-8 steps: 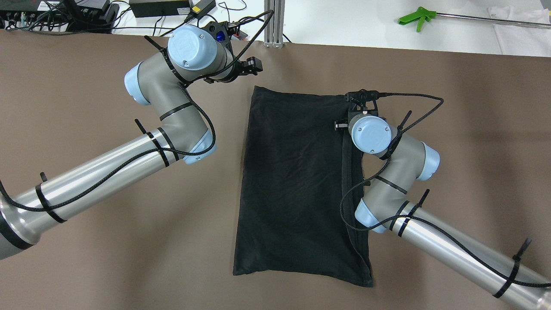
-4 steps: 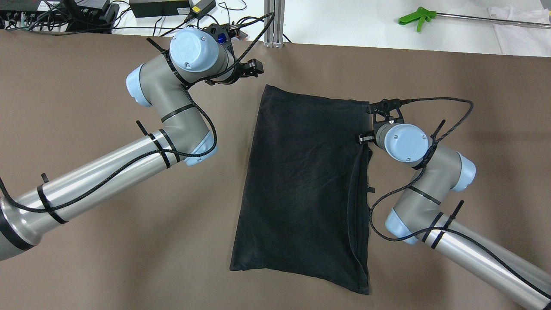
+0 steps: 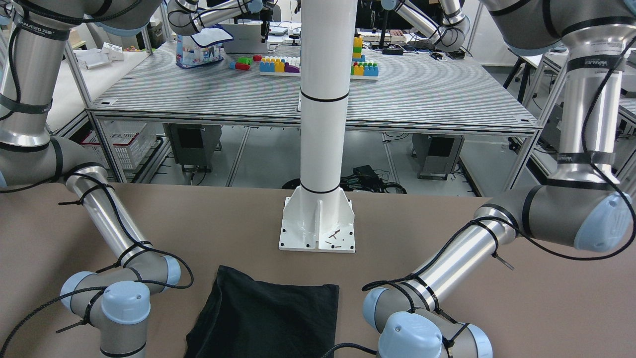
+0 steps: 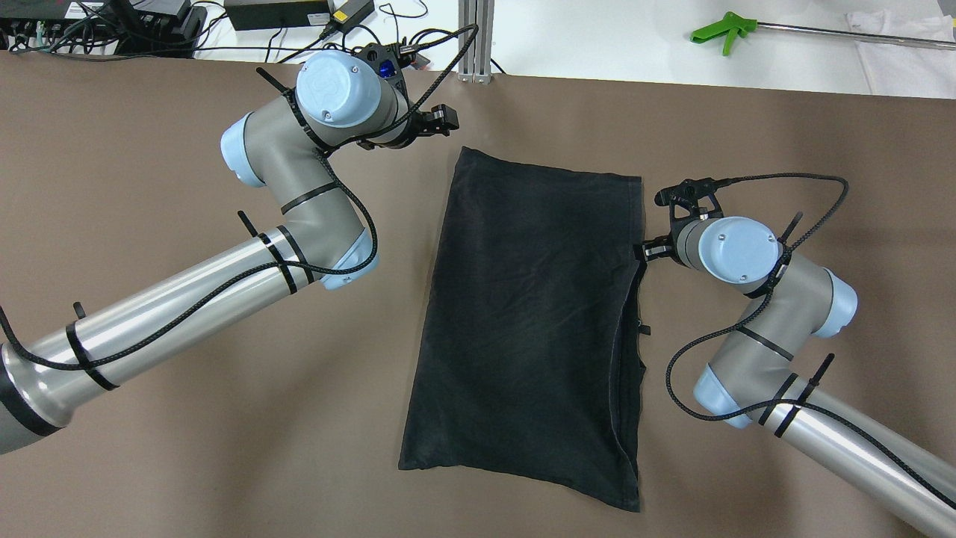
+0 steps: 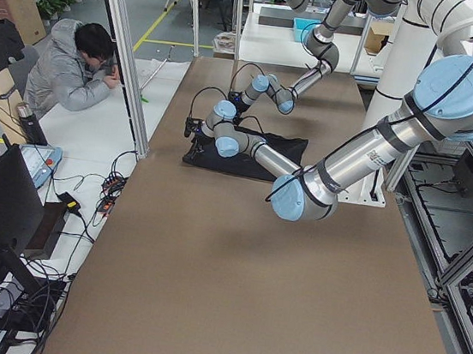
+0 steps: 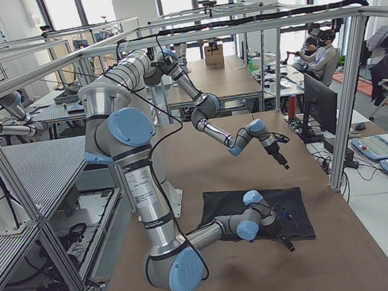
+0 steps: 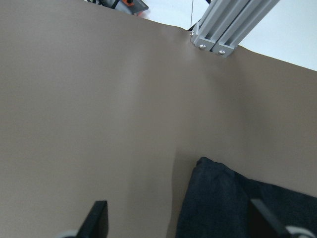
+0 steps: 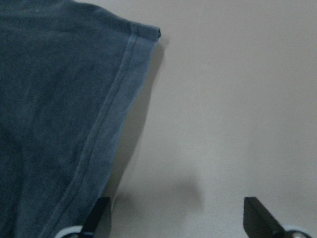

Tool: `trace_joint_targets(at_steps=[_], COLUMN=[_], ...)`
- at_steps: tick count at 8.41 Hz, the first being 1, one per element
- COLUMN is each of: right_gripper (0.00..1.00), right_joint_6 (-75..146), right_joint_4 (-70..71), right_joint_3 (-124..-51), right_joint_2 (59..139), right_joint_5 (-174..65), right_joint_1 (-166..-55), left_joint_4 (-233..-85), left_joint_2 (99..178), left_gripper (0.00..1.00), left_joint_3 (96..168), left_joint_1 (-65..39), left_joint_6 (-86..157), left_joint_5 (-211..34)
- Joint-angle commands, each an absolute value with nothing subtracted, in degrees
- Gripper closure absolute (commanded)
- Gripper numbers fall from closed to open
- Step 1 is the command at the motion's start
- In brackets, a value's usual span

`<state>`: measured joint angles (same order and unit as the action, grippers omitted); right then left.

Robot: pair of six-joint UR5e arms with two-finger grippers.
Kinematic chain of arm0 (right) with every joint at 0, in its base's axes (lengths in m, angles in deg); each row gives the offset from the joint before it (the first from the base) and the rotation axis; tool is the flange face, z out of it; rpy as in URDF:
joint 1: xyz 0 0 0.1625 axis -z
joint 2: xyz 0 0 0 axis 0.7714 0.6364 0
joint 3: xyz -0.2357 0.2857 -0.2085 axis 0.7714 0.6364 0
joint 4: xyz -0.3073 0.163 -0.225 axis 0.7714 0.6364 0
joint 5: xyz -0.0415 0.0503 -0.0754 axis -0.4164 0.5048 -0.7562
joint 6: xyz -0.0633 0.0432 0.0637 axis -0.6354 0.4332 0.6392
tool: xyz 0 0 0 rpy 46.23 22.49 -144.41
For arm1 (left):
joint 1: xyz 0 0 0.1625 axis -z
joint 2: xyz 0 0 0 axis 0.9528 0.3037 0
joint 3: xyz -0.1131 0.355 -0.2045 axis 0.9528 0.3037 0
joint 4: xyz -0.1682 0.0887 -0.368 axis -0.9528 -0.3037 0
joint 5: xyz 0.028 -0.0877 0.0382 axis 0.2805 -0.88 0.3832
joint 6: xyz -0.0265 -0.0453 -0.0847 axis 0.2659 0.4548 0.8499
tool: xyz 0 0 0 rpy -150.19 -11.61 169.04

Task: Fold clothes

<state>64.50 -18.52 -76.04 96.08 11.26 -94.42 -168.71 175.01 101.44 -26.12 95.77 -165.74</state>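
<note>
A black garment (image 4: pixel 530 321) lies folded flat on the brown table, with a doubled layer along its right side. My left gripper (image 4: pixel 437 123) hovers just off the garment's far left corner. In the left wrist view it (image 7: pixel 181 223) is open and empty, and that corner (image 7: pixel 237 198) lies below and ahead of its fingers (image 7: pixel 99 220). My right gripper (image 8: pixel 178 218) is open and empty over bare table beside the garment's right edge (image 8: pixel 74 124). Overhead, its wrist (image 4: pixel 724 246) sits right of the garment.
Beyond the table's far edge are a green tool (image 4: pixel 721 31), a white cloth (image 4: pixel 904 45), an aluminium post (image 4: pixel 476 37) and cables with power boxes (image 4: pixel 276 11). The robot's white pedestal (image 3: pixel 318 233) stands behind the garment. An operator (image 5: pixel 68 70) sits beside the table.
My right arm has moved right, off the garment's far right corner onto bare table. The garment's far edge first shifted right with it, then stayed. My left arm edged slightly right.
</note>
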Motion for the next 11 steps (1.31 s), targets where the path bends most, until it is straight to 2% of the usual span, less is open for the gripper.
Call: trace_joint_targets(at_steps=[1,3,4,7,11], right_gripper=[0.06,0.06,0.06,0.06,0.06], right_joint_6=[64.49,65.8,73.38,88.72,92.09], right_joint_4=[-13.77,-9.71,-10.66,-21.72,-22.36], right_joint_3=[-79.52,-84.52,-85.06,-85.07,-84.81], right_joint_2=[94.25,92.92,92.57,92.65,94.23], right_joint_5=[17.52,23.01,25.02,28.11,27.59], right_joint_1=[-97.56,-99.43,-99.43,-94.36,-89.24], left_joint_4=[-168.71,-168.71,-168.71,-168.62,-168.53], left_joint_2=[175.02,175.02,175.02,175.45,175.8], left_gripper=[0.0,0.0,0.0,0.0,0.0], left_joint_3=[101.39,101.3,101.39,101.39,101.47], left_joint_1=[-26.18,-26.18,-26.18,-25.83,-25.65], left_joint_6=[95.77,95.68,95.76,95.77,95.85], left_joint_5=[-165.74,-165.74,-165.74,-165.74,-165.74])
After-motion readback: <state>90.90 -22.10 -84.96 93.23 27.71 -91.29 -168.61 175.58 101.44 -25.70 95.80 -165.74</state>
